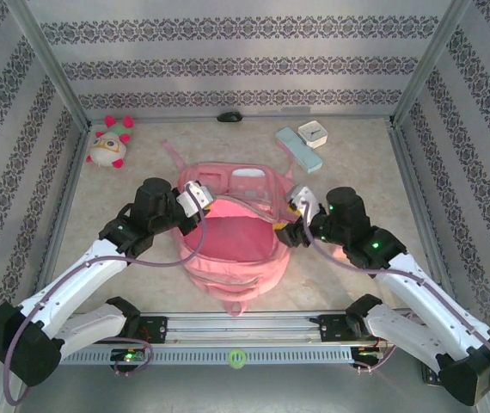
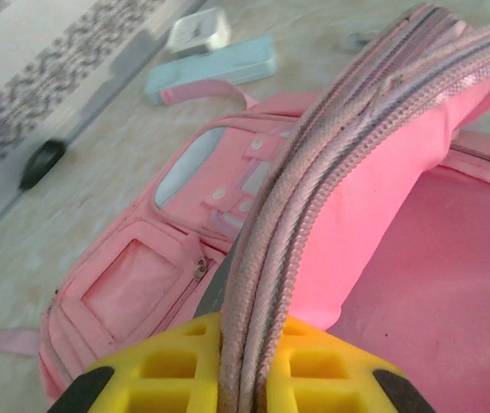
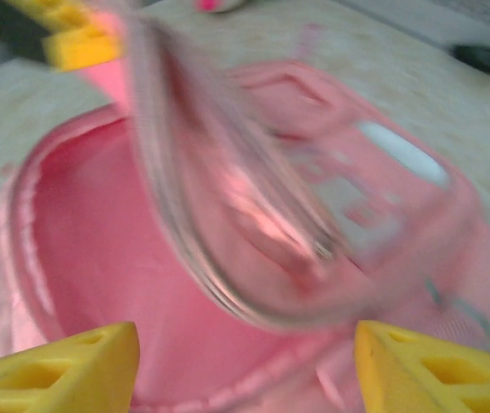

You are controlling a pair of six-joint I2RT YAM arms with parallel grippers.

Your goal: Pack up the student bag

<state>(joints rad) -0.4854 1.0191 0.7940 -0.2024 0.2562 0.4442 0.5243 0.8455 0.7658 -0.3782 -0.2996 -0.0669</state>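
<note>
Left jaws pinched shut on the zipper rim of the student bag; right jaws spread wide, holding nothing, bag mouth just ahead. Lift that rim taut so the mouth gapes.

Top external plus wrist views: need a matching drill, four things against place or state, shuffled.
Things:
1. student bag
2. plush toy
3. left gripper
4. right gripper

Place or state:
A. far left corner
B. fingers wide apart
C. clamped on the zippered edge of the student bag
D. centre, main compartment open

Pairs: 1-D, 2-A, 3-C, 4-B
</note>
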